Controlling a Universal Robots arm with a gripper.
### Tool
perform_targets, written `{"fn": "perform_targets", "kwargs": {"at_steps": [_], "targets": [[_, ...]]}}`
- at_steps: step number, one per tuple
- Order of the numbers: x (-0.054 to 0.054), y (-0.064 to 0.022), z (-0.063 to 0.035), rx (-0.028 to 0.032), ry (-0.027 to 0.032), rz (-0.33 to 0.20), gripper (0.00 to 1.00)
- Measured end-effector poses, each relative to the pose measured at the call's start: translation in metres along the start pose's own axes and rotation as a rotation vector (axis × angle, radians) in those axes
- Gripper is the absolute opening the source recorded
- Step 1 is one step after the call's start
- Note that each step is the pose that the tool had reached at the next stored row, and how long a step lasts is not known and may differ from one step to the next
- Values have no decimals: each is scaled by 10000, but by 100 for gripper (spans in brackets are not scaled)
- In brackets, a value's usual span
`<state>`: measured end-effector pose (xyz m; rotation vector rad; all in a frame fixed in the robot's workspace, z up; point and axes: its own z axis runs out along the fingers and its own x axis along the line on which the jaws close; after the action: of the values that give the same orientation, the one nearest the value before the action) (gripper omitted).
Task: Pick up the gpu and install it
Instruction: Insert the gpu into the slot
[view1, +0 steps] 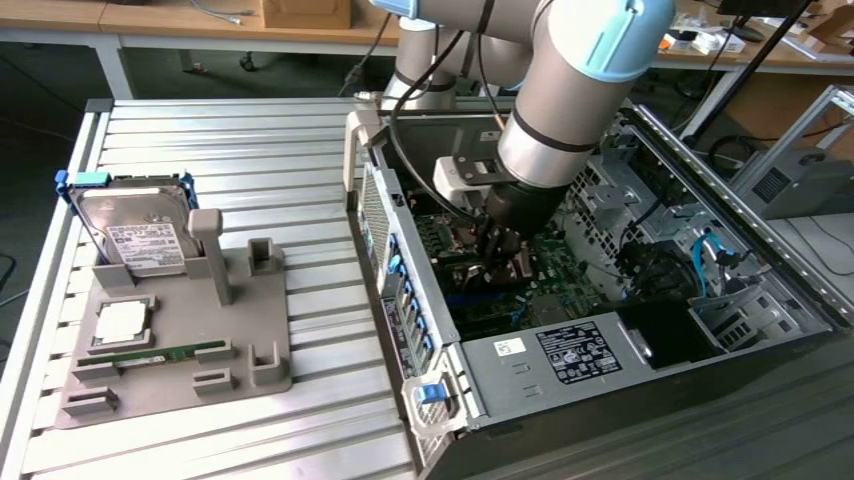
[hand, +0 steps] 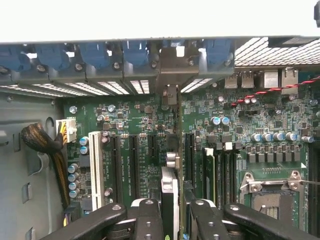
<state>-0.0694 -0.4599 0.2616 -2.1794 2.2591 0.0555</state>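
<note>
The open computer case (view1: 574, 365) sat on the bench (view1: 227, 140), with the arm hanging inside it over the motherboard (hand: 125, 125). The end effector (hand: 174, 215) was clenched on the gpu (hand: 169, 187), which stood on edge among the expansion slots, its bracket against the case's rear wall.

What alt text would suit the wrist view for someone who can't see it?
The end effector grips the gpu edge-on over a green motherboard inside a computer case, with the card's metal bracket up at the rear slot openings. A CPU socket is also on the board.
</note>
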Motion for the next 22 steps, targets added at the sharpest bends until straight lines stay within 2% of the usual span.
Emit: {"fn": "perform_targets", "kwargs": {"at_steps": [2, 7, 22], "targets": [[0, 5, 6, -3, -32, -2, 27], [4, 7, 14, -4, -56, 1, 27], [37, 4, 49, -5, -56, 0, 27]]}}
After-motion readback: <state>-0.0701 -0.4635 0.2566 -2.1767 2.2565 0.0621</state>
